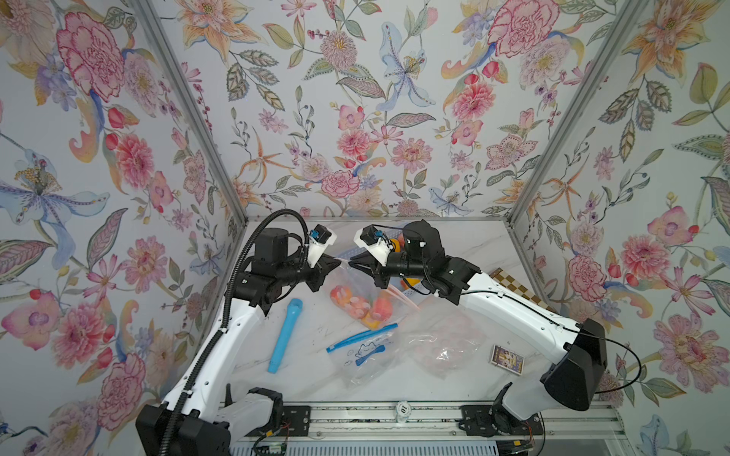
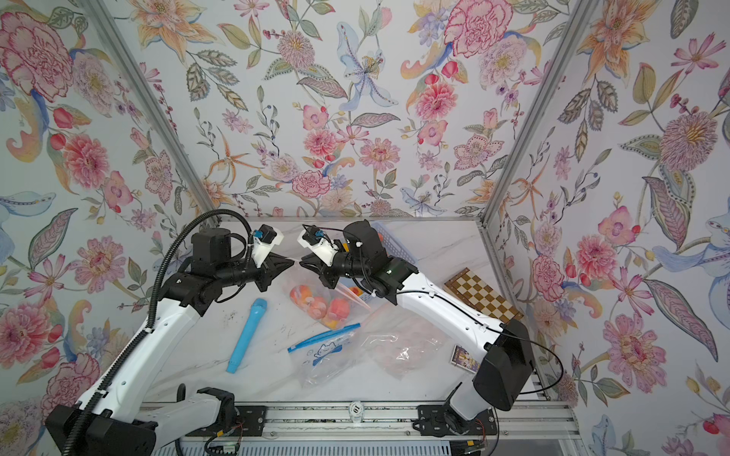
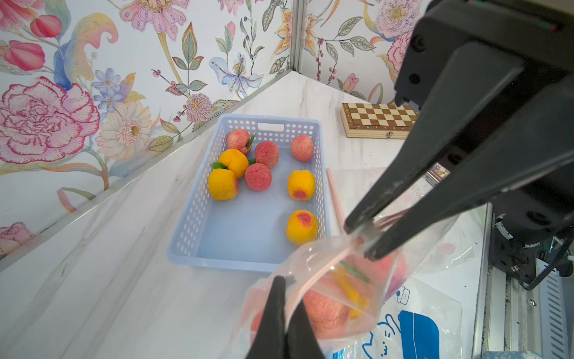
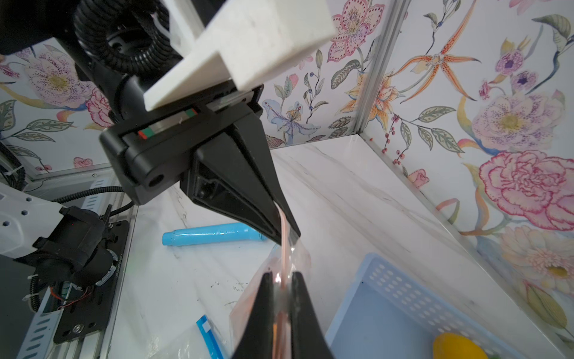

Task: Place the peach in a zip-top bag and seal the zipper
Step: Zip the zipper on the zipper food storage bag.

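Closest to the lens, the left gripper (image 3: pixel 287 281) stands pinched together on one end of the bag's (image 3: pixel 329 298) pink zipper (image 3: pixel 326 264). The right gripper (image 3: pixel 368 242) is clamped on the same strip a little farther along. The bag hangs from the two grips, with several peaches (image 1: pixel 357 302) showing through its clear wall. Loose fruit (image 3: pixel 257 177) lies in the basket (image 3: pixel 189 217) behind it.

The zipper's long axis runs straight from one gripper to the other, and both arms are on it. Any sealing stroke would likely travel along that line.

Whether the short stretch between the jaws is already pressed shut cannot be told, as plastic bulges there in the left wrist view. How far the strip runs on past the right gripper is also hidden. In both top views the right arm (image 1: pixel 513 312) covers most of the basket, and the count of fruit inside the bag is blurred.
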